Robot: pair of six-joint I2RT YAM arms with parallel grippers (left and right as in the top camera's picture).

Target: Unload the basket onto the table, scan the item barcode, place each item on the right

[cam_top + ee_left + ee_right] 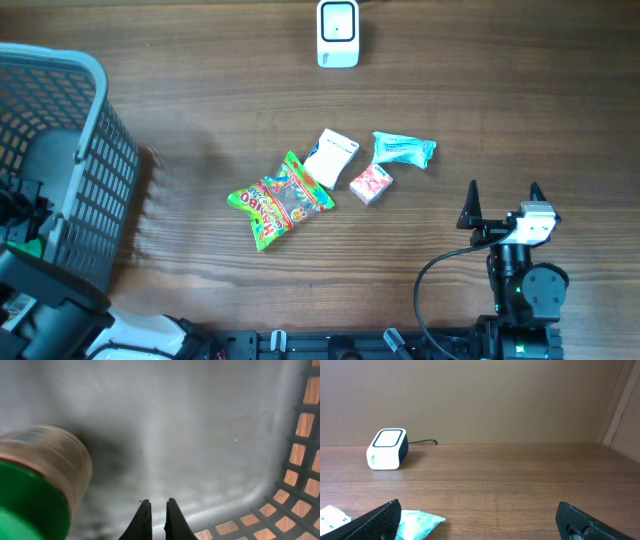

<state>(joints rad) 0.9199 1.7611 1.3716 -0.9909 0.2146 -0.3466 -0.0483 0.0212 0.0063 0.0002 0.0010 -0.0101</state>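
You are holding your left gripper (pixel 158 502) slightly open and empty inside the basket (pixel 98 170) at nine o'clock, beside a green-lidded jar (pixel 35 485) lying there, so I am judging one item dealt with. Your right gripper (pixel 502 203) is standing at five o'clock, jaws spread and empty, while the gummy bag (pixel 280 200), white packet (pixel 331 157), red box (pixel 371 184) and teal packet (pixel 404 150) are lying mid-table, apparently awaiting scanning. Nothing is blocking the way to the scanner (pixel 338 33) at twelve o'clock.

Left hand (pixel 158 505) slightly open, right hand (pixel 503 190) spread wide
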